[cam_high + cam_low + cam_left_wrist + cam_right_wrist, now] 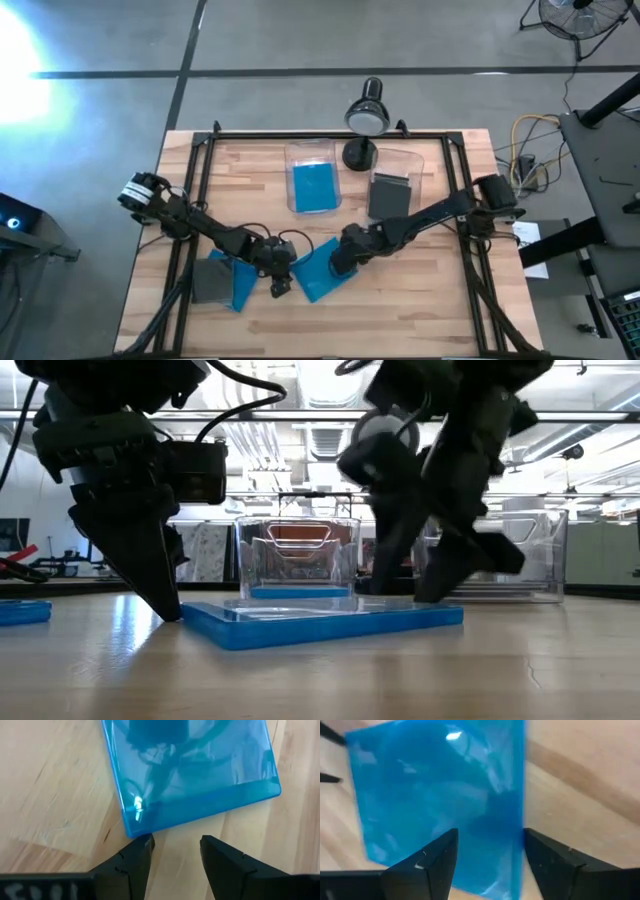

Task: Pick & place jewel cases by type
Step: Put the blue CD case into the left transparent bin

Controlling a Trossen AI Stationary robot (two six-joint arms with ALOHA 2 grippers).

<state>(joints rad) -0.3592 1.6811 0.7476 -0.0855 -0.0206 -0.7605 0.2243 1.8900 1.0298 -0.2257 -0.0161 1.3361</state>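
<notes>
Pale wooden planks make up the tabletop [400, 310], framed by black rails. Nearest the front edge, toward the left, a dark grey case [210, 281] lies flat with a blue case [243, 287] partly under or beside it; their edges overlap in the high view.

Just right of that pair, near the middle of the tabletop, a single blue jewel case [322, 272] lies flat, turned at an angle. Both arms meet at it. The left pincer [279, 283] stands at its left corner, fingers spread, with the tips down on the wood; in the left wrist view the case's corner [131, 831] sits just ahead of one fingertip [145, 841], touching or nearly so, and the case is not between the fingers. The right pincer [340, 263] is at the opposite, right side of the same case, fingers also spread. In the right wrist view the case [435, 805] lies ahead of and partly between the two fingers [442, 851], its edge running near the other finger, with nothing pinched.

Farther back stand two clear bins side by side. The left bin [296, 152] holds a blue case [314, 187]; the right bin [425, 160] holds a dark grey case [390, 196]. Behind them, at the far rail, a black lamp [366, 112] stands.
</notes>
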